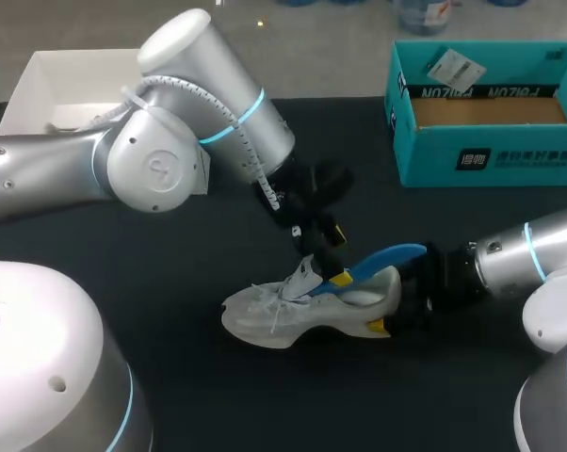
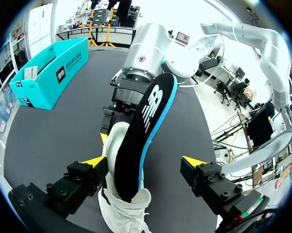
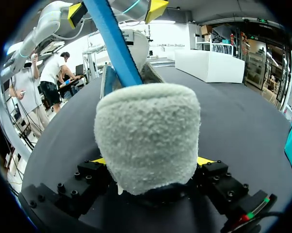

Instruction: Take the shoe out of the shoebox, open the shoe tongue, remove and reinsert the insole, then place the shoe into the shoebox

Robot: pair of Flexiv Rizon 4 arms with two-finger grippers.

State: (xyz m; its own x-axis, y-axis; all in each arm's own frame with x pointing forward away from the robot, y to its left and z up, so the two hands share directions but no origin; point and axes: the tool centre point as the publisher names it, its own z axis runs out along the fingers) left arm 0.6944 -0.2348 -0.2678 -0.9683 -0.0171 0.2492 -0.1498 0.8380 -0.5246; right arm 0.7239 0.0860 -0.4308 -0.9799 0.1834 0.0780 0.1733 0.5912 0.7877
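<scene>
A white sneaker [image 1: 302, 311] lies on its sole on the black table, toe pointing left. A blue-edged insole [image 1: 387, 259] with a black top sticks out of its opening, slanting up toward the heel. My left gripper [image 1: 326, 264] hangs over the tongue, open. In the left wrist view the insole [image 2: 146, 131] rises between the spread fingers of that gripper [image 2: 145, 161], above the shoe [image 2: 124, 208]. My right gripper [image 1: 401, 301] is at the heel. In the right wrist view its fingers [image 3: 152, 161] press both sides of the fuzzy heel [image 3: 148, 136], with the insole [image 3: 109, 43] rising beyond.
A teal shoebox [image 1: 491, 155] stands open at the back right, a tag lying inside it. A white box [image 1: 57, 85] sits at the back left, behind my left arm. The teal shoebox [image 2: 54, 73] is well off to the side of the shoe.
</scene>
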